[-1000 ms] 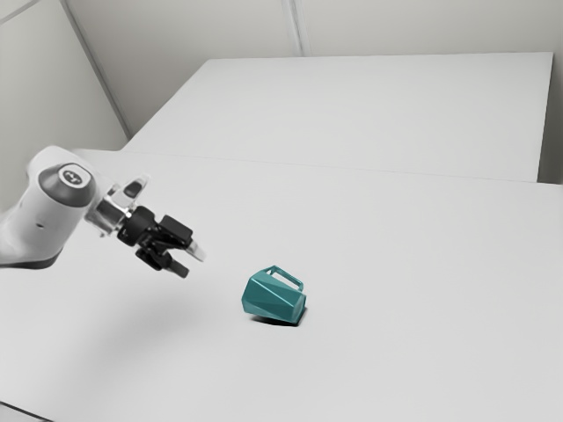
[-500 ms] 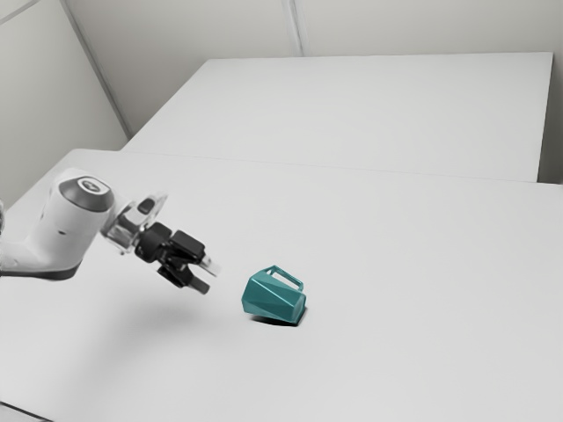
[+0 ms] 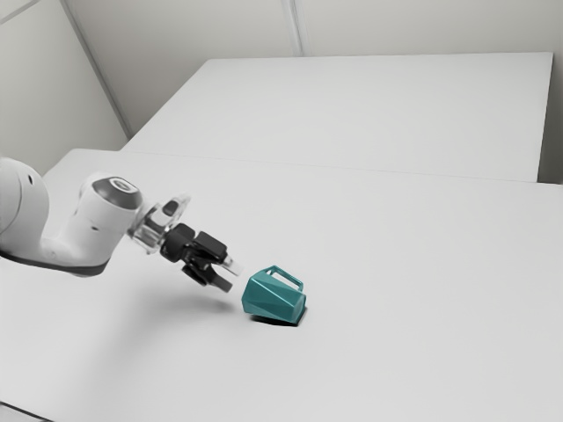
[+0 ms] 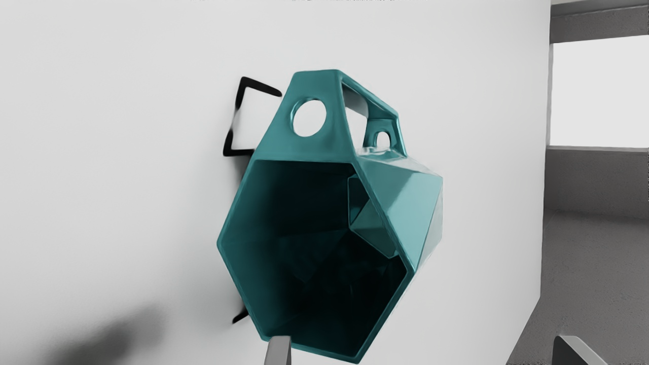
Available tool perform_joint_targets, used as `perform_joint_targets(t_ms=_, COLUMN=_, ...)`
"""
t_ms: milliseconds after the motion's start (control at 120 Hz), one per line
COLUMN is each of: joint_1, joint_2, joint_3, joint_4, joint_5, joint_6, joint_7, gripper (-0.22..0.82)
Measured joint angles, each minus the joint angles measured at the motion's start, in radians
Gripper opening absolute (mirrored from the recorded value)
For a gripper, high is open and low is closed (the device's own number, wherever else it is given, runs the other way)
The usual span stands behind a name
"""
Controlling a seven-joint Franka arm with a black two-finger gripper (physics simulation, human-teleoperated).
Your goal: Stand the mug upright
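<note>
Since the earlier frame, the arm [image 3: 110, 215] has moved toward the exterior view's right, bringing the end effector [image 3: 232, 278] closer to the mug [image 3: 274, 297], which lies just as it did. Going left to right across the exterior view, the arm comes first, reaching in over the counter [image 3: 396, 352]. Next is the end effector, its two fingers spread with nothing pinched between them, pointing down at a slant and near the mug's open end. In the wrist view one fingertip [image 4: 278, 351] overlaps the mug's rim, though I cannot tell whether they touch. Then comes the mug, on its side on the counter, mouth [image 4: 314, 253] toward the end effector and handle [image 4: 334, 126] on its upper side. Last, farthest to the exterior view's right, is its base [image 3: 300, 307]. As for the task, the approach looks nearly complete, but the mug is neither held nor upright. What is left, I judge, is to get a hold near the rim, swing the mouth up until the base sits flat, and let go without tipping it.
</note>
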Motion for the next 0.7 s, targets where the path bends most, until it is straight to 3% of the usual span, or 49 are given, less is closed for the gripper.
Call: perform_joint_targets(t_ms=700, joint_1=-0.021, joint_2=0.079, joint_3=-0.056, joint_4=0.037, joint_5=-0.105, joint_6=-0.002, joint_7=0.059, gripper=0.53)
